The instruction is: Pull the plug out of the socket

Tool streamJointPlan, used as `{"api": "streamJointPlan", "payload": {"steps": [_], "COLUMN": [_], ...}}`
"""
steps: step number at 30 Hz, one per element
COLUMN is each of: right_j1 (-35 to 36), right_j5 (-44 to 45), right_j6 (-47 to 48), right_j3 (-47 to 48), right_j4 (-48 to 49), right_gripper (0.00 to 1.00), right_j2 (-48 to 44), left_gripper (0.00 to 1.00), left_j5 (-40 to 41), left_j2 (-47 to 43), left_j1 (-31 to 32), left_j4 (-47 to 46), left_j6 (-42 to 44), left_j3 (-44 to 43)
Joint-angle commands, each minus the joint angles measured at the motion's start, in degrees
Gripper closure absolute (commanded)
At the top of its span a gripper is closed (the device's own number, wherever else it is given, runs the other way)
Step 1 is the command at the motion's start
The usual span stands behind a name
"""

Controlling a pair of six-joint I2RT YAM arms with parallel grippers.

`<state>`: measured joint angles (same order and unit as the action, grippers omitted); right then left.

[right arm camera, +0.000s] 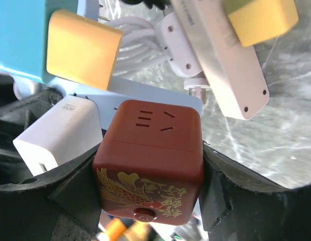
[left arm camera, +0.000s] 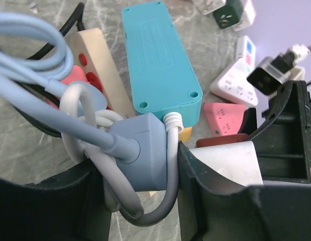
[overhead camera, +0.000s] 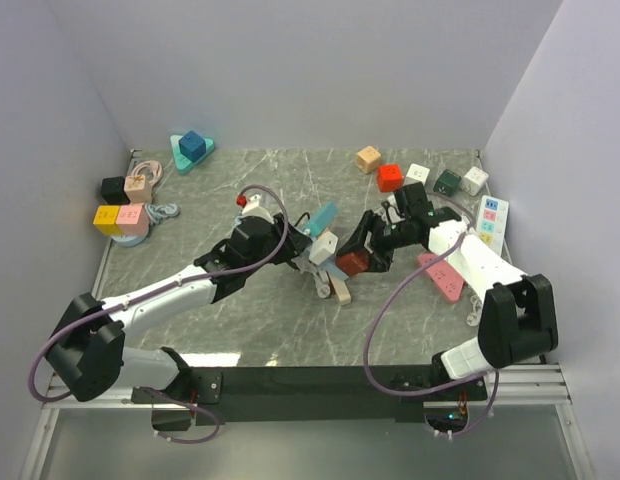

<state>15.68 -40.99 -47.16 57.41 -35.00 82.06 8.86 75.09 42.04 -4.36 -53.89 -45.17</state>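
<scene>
My right gripper is shut on a dark red cube socket with a gold fish print, at the table's middle. A white charger sits against its left side. My left gripper is shut on the cable end of a blue-grey power strip with a pale blue cable; a white cable is pinched beside it. The red cube's edge shows just right of that strip. Whether the cube is plugged into the strip is hidden.
A teal power strip and a beige strip lie tangled with cables around the grippers. A pink strip and a white strip lie right. Cube sockets line the back; stacked cubes stand left.
</scene>
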Motion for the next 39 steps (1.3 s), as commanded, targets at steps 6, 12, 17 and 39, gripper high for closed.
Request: {"api": "streamJointPlan", "payload": {"steps": [6, 12, 17, 39], "right_j1": [-5.57, -4.44, -4.52, -3.36], "right_j5": [-0.59, 8.83, 12.07, 5.84], "right_j6": [25.17, 29.31, 29.04, 24.57], "right_j3": [12.98, 13.35, 12.2, 11.92], "right_j4": [-18.5, -22.13, -20.8, -14.65], "right_gripper": [1.0, 1.0, 1.0, 1.0], "right_j2": [4.41, 4.42, 3.01, 2.24], "left_gripper": [0.99, 0.99, 0.99, 1.0], "left_j5": [13.9, 14.6, 15.22, 15.39], "left_j2": [-0.56, 0.76, 2.34, 2.87], "left_j1": [-8.73, -8.73, -8.91, -14.09], "left_j4": [13.76, 15.0, 16.31, 17.63], "left_j6": [10.56, 11.79, 12.58, 11.88], "left_j3": [2.81, 0.7, 1.13, 7.99]}}
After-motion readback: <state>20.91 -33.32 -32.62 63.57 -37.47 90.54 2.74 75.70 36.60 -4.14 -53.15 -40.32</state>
